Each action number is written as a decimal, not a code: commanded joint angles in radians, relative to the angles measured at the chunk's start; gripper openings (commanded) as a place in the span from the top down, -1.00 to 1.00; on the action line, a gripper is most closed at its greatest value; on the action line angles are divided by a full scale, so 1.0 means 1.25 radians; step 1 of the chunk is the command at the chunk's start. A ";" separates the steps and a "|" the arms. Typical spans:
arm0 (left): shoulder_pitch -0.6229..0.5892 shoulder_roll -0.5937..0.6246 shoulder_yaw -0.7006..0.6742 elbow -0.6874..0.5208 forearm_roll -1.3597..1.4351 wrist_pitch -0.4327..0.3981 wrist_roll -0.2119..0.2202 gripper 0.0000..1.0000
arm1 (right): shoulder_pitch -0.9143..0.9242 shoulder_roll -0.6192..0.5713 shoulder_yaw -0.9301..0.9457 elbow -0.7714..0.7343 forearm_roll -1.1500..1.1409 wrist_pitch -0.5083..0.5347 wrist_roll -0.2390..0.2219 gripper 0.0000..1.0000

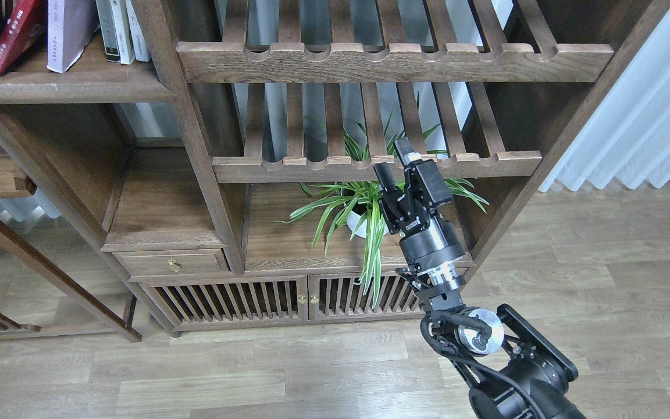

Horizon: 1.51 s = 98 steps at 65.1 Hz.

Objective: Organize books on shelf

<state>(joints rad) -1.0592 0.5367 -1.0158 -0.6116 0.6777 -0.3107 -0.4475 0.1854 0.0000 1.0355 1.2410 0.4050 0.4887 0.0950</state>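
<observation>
Nearest the viewer, the right arm (486, 343) rises from the bottom edge over the grey-brown plank floor (602, 279), its black links and silver wrist leading up to the right claw (396, 160), which hangs in the air in front of the cabinet with nothing between its fingers; the two fingers stand apart, one dark and rounded on the left, one with a pale tip on the right, so the claw is open to a moderate width. Behind it, a green spider plant (341, 203) in a white pot (358, 224) sits in the lower open compartment of the dark wooden cabinet (195, 151), its long leaves drooping over the slatted doors (265, 299) below. A small drawer with a brass knob (173, 266) lies to the left of the plant's compartment. Above the plant run two slatted racks (393, 61) with scalloped front rails. Farther back and up, at the top left, the shelf (67, 87) carries the books: a red book (16, 35) leaning to the right, a white-and-lavender book (70, 35) just beside it, standing nearly upright, and then a few slim white-spined volumes (123, 29) tilted against the cabinet post. White curtains (637, 116) hang at the far right. The left claw is not visible.
</observation>
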 commanded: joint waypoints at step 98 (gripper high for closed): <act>0.533 -0.248 -0.131 -0.562 -0.356 -0.142 0.018 -0.69 | 0.062 0.000 0.002 0.004 0.001 0.000 -0.001 -0.61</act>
<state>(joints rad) -0.5051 0.3071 -1.1879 -1.2729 0.2338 -0.4888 -0.4399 0.2527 0.0000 1.0397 1.2411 0.4046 0.4887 0.0934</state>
